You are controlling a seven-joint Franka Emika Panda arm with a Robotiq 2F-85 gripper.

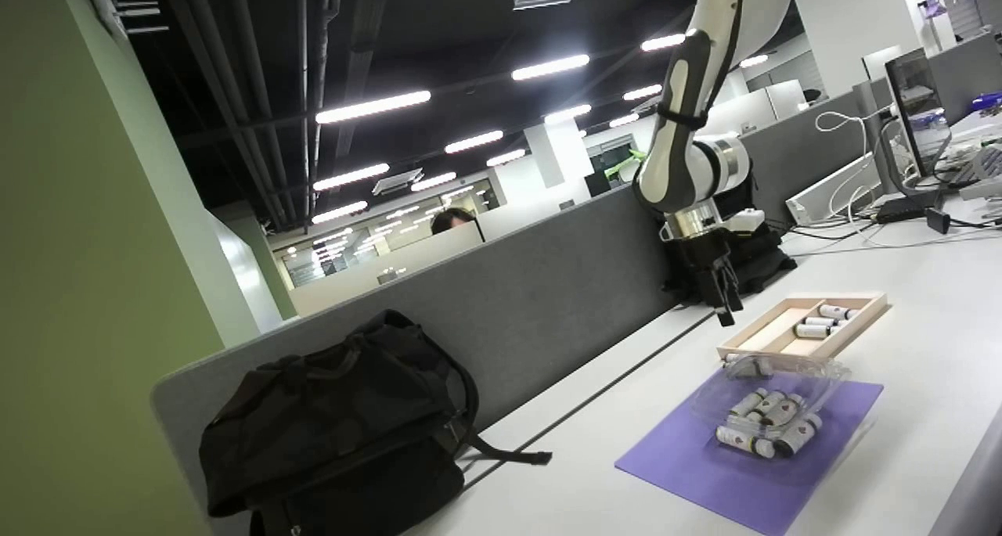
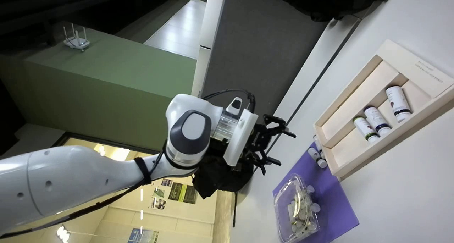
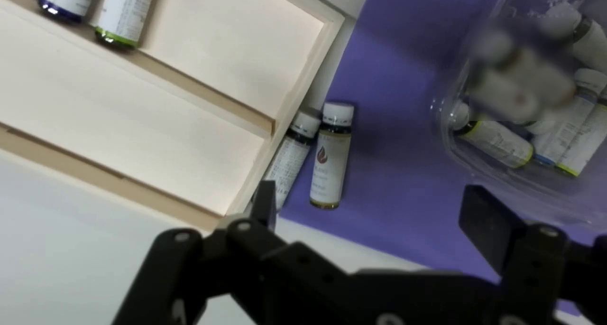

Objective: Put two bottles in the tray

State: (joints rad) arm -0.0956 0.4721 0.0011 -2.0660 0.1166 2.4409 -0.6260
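Observation:
The light-wood tray (image 1: pixel 771 337) has a raised rim and a lengthwise divider; it also shows in an exterior view (image 2: pixel 393 140) and the wrist view (image 3: pixel 128 125). Three whitish bottles lie in one of its compartments, one of them here (image 2: pixel 397 100). Two more bottles lie against or beside the tray's end: one on the purple mat (image 3: pixel 331 166), one close along the rim (image 3: pixel 289 163). Several bottles (image 3: pixel 498 142) are in a clear plastic container (image 2: pixel 277 204). My gripper (image 3: pixel 375 211) is open and empty, above the table; it shows in both exterior views (image 1: pixel 727 314) (image 2: pixel 282 148).
The purple mat (image 1: pixel 681 458) lies under the clear container, adjoining the tray's end. A grey partition (image 1: pixel 548 285) runs along the table's edge. A black backpack (image 1: pixel 337 434) leans on it, and a dark bag (image 1: pixel 755 258) stands behind the gripper. A monitor (image 1: pixel 917 109) and cables stand farther along.

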